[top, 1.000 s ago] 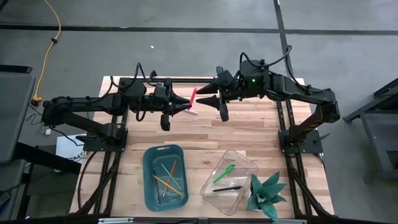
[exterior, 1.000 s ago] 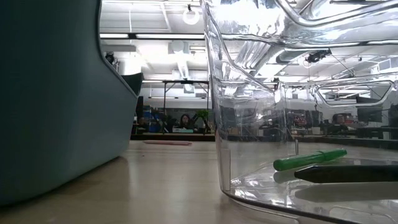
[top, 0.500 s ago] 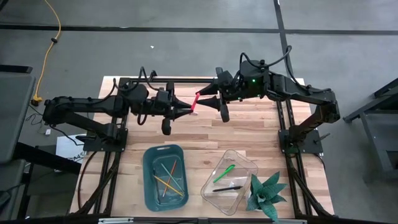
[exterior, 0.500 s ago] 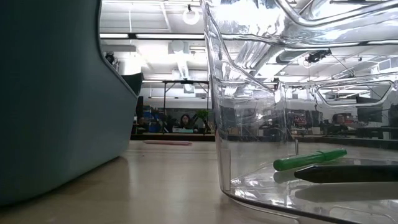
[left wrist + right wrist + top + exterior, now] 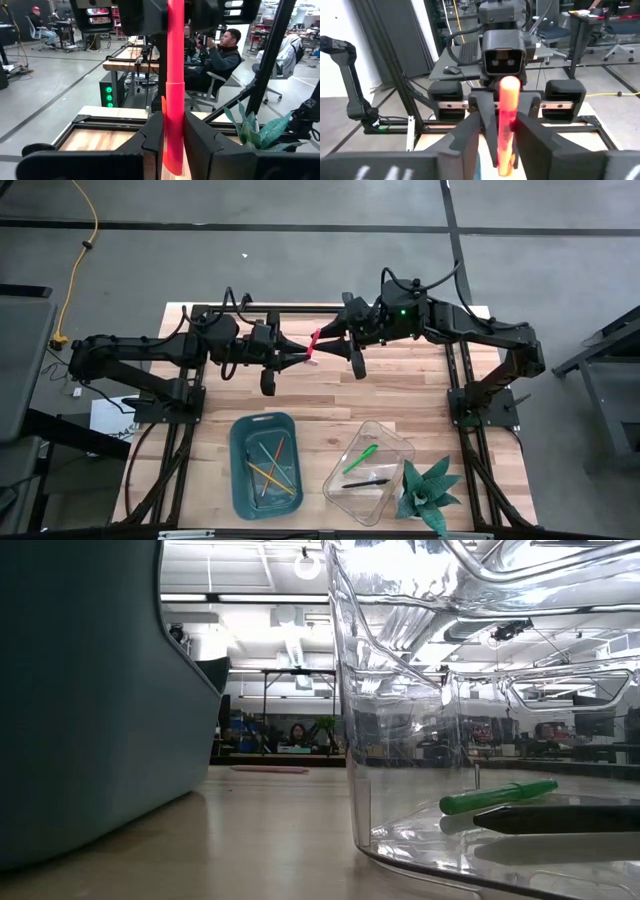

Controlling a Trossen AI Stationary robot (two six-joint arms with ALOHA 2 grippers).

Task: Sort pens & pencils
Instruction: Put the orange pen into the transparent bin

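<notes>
Between both hands (image 5: 308, 358), red-orange pen (image 5: 315, 342)

Two dark jointed arms, looping black cables, green light on right arm

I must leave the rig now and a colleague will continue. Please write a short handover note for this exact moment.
Left gripper: shut on the red pen, held above the far middle of the table.
Right gripper: fingers on either side of the same pen, seemingly mid-handover; whether they grip it cannot be told.
Done: pencils lie in the teal bin; green pen and black pen lie in the clear bin.
Left: finish the handover, then put the red pen in the clear bin.
</notes>
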